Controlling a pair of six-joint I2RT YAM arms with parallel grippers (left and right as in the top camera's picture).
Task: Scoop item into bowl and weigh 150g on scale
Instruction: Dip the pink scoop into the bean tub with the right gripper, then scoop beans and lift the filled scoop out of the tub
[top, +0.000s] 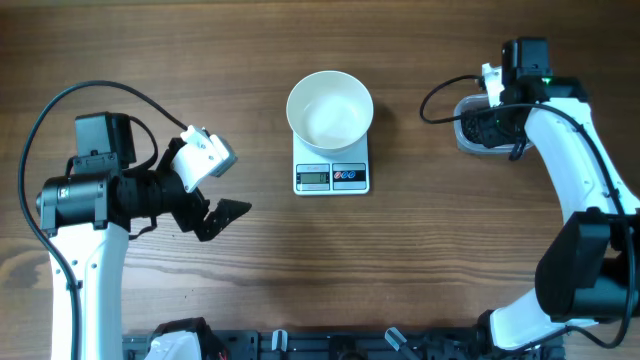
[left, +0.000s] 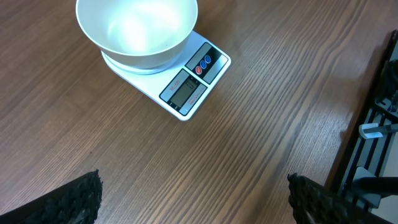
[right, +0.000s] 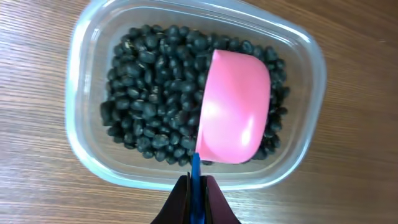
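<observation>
- While the right gripper (right: 196, 186) was pinched tight on the blue handle (right: 195, 169) of the pink scoop (right: 233, 106), the scoop lay on the beans (right: 149, 93) in the clear tub (right: 87, 149), near the table's (top: 150, 50) right edge.
- No beans showed on the scoop's visible face; the step in hand was judged to be scooping.
- The bowl (top: 330, 108) sat empty on the scale (top: 331, 177), mid-table toward the far edge.
- The left gripper (left: 193, 196) stood wide open, holding nothing, near the left edge.
- The next move called for digging under the beans, lifting level, and carrying the load to the bowl.
</observation>
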